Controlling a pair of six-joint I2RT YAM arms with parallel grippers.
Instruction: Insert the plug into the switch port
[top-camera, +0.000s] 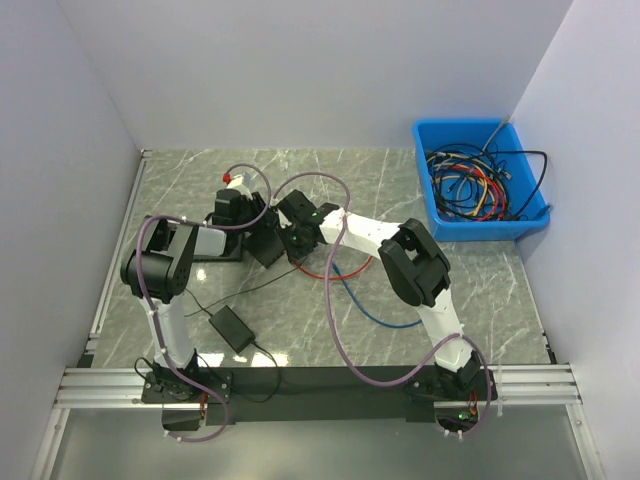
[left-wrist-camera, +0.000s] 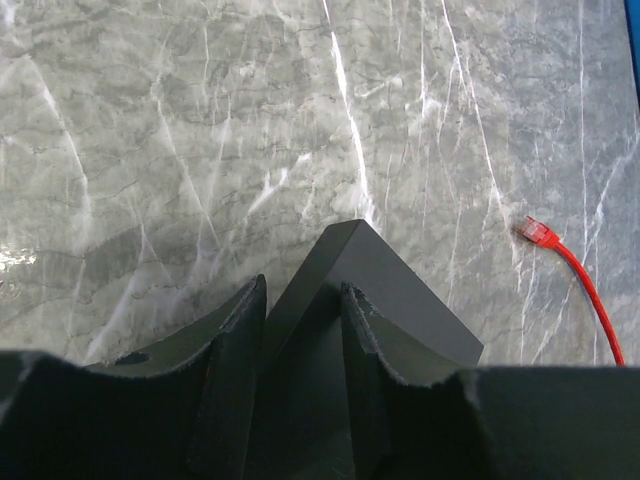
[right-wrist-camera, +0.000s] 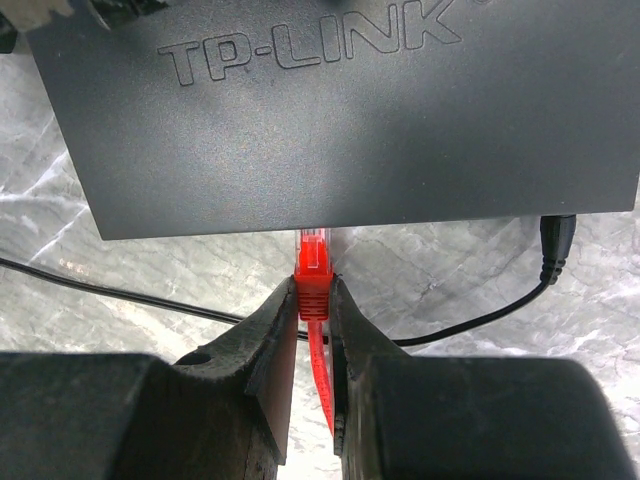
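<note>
Grey marble covers the bench (top-camera: 480, 290), with plain white walls around it and a blue bin (top-camera: 480, 230) of spare cables at the far right corner. Near the middle, both arms meet at the switch (right-wrist-camera: 350, 120), a dark flat box lying label-up.

The right pincer (right-wrist-camera: 313, 295) is clamped on the red plug (right-wrist-camera: 312, 270), one finger on each side of its boot. The red cable (right-wrist-camera: 322, 380) trails back between the fingers. The plug's clear tip sits right at the switch's near edge. The port face is hidden under that edge, so I cannot tell whether the tip has entered a port or only rests against the housing.

The left pincer (left-wrist-camera: 303, 290) has its fingers closing on a corner of the switch, apparently to brace it. The cable's other plug (left-wrist-camera: 537, 232) lies loose on the marble nearby.

The plug looks lined up but not seated. Several things could go wrong from here:
- If the tip sits slightly high, low or sideways of the opening, pushing forward would jam it on the casing and could bend the latch tab.
- The brace will hold only one corner, so the switch may pivot or slide away instead of taking the plug.
- The plug could slip back through the fingers under load.
- The black power lead (right-wrist-camera: 470, 310) plugged in just to the right could be snagged if the switch shifts
</note>
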